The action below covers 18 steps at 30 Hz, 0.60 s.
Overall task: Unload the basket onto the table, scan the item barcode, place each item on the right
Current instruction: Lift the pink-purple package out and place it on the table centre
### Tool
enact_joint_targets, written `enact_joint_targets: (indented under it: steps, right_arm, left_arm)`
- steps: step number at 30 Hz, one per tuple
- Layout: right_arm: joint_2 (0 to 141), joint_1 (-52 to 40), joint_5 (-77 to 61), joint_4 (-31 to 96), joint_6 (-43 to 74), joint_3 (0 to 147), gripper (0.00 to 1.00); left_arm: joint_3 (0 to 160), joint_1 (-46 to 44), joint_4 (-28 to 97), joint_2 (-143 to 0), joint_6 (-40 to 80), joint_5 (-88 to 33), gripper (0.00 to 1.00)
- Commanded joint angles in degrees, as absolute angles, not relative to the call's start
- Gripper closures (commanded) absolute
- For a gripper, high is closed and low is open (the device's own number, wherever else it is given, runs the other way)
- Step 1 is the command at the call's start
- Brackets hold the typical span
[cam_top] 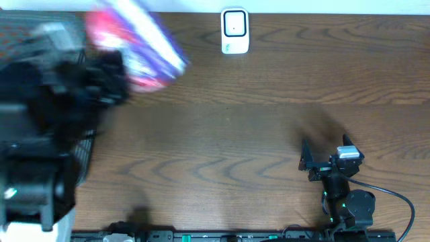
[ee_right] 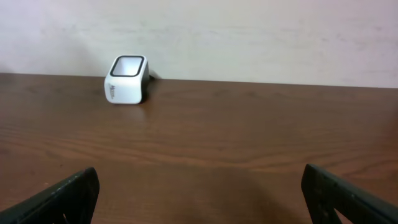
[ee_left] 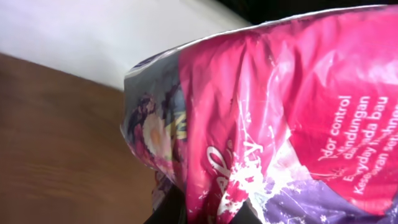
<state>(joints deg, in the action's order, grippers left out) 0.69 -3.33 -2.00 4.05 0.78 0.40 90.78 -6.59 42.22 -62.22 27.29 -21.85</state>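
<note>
The pink and purple packet is lifted clear of the table at the far left, smeared with blur in the overhead view; the left wrist view shows crinkled glossy film with white print, but no barcode on the face turned that way, so I cannot tell which side carries it. The left gripper has the packet pinched at its near end, jaws closed tight on the film; the pack sticks out beyond the fingers towards the far edge.

The white scanner stands to the right of the packet at the far middle of the table, well apart from it, its dark window turned up and towards the near side. The right gripper rests low at the near right, jaws spread wide and holding nothing, facing the scanner across bare wood.

The step in hand looks like the carry to the scanner, pick-up already done and the scan not yet made; the next move calls for bringing the packet rightwards over the window and turning the wrist until the barcode face looks at the glass; soft film may sag or crease, which could spoil the read.
</note>
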Motion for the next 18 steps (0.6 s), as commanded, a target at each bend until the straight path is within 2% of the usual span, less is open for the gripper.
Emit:
enact_joint_targets:
  steps: [1, 8, 18]
  right_arm:
    - [0.38, -2.81, -1.83, 4.27, 0.14, 0.34, 0.01]
    - [0.38, -2.81, -1.83, 4.27, 0.14, 0.34, 0.01]
    - [0.38, -2.81, -1.83, 4.27, 0.14, 0.34, 0.01]
  left_arm:
    - [89.71, -16.93, 43.70, -67.31, 17.56, -15.97, 0.93]
    - [89.71, -26.48, 46.17, -81.10, 13.76, -5.80, 0.93]
    - [89.71, -28.12, 45.78, -105.43, 19.40, -5.04, 0.93]
